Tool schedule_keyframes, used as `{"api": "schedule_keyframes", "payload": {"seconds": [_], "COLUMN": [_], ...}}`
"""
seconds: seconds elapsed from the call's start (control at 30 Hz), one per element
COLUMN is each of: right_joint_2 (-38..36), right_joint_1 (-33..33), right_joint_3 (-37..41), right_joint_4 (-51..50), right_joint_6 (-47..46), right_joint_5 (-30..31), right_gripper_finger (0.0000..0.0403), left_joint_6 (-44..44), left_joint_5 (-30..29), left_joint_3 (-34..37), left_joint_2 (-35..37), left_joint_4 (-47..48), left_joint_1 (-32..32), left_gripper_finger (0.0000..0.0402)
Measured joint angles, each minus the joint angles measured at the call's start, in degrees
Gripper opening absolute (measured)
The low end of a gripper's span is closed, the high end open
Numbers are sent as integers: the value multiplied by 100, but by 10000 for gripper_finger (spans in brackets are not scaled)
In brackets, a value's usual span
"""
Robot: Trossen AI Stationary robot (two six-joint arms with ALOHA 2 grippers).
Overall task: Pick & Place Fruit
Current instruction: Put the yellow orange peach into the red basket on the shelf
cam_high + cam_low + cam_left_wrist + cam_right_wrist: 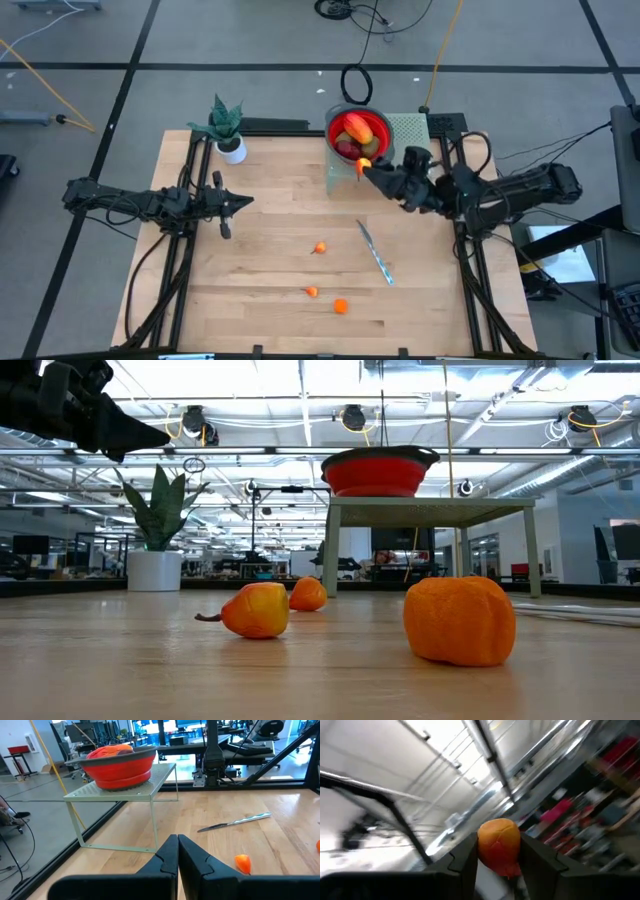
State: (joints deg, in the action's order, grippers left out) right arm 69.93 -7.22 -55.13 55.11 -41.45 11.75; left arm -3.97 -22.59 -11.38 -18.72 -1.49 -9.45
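My right gripper (364, 169) is raised high above the level of the red bowl (352, 133) and shut on a small orange-red fruit (499, 846). The bowl stands on a pale green wire rack (408, 128) at the table's far side, with several red and yellow fruit pieces in it. Three small orange fruits lie on the wooden table (320, 248) (312, 292) (341, 306). My left gripper (245, 203) waits shut and level at the table's left, touching nothing. My right gripper pinches the small fruit's two opposite sides (485, 851) between its two fingers (464, 862). The fingers come from the table's right, slanting upward. The fruit is lifted clear of the table, well above the bowl's rim (358, 158).
A slim silver knife (376, 252) lies on the table right of centre. A potted plant (228, 130) stands at the far left. In the low view the rack's legs (330, 550) stand behind the loose fruits (257, 610) (460, 620).
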Motion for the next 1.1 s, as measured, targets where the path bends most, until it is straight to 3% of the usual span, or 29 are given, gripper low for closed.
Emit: {"api": "schedule_keyframes", "payload": {"seconds": [0.13, 0.27, 0.57, 0.87, 1.1], "right_joint_2": [0, 2, 2, -2, 2], "right_joint_1": [252, 358, 352, 350, 350], "right_joint_3": [0, 0, 0, 0, 0], "right_joint_4": [33, 78, 1374, 2832, 2685], "right_joint_6": [-757, -864, -825, -824, -842], "right_joint_5": [-1262, -2397, -4125, -5115, -5238], "right_gripper_finger": [121, 121, 121, 121, 121], "left_joint_6": [1, 41, 150, 149, 149], "left_joint_5": [0, 4, 5, 9, 9], "left_joint_3": [0, 0, 0, 0, 0], "left_joint_2": [0, 0, 0, -2, 0], "left_joint_4": [-1, -1, -1, 1, 0], "left_joint_1": [0, -2, -2, -2, -2], "left_gripper_finger": [10, 10, 10, 10, 10]}}
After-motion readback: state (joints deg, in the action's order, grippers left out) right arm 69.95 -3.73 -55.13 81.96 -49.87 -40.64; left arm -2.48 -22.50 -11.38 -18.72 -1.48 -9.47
